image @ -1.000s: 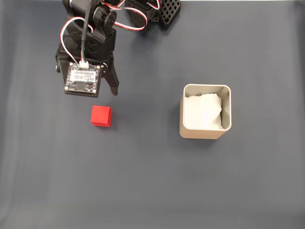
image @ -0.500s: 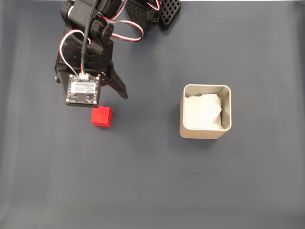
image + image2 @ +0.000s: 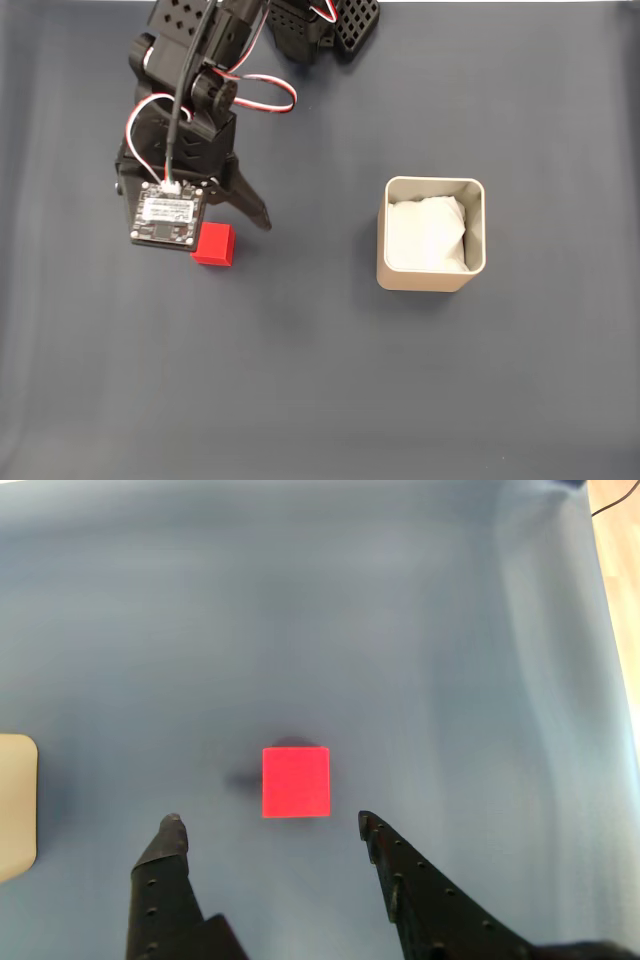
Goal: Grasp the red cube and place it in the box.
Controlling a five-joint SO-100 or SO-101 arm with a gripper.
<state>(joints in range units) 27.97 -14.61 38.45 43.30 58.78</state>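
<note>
Wrist view: hovering over the red cube [image 3: 296, 782] with jaws spread wide — gripper [image 3: 270, 828] just short of it. Sitting well apart on the dark tabletop [image 3: 320, 380] — the box [image 3: 431, 283].

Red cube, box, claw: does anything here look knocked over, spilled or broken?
Nothing stands out. The red cube sits flat on the cloth ahead of the open claw, and the box stands upright with its white paper inside.

You find no readable text, label, brand, number or sign anywhere here; the small circuit board [image 3: 166, 217] on the arm's wrist in the fixed view carries pale markings, but they are too small and blurred for you to make out
</note>
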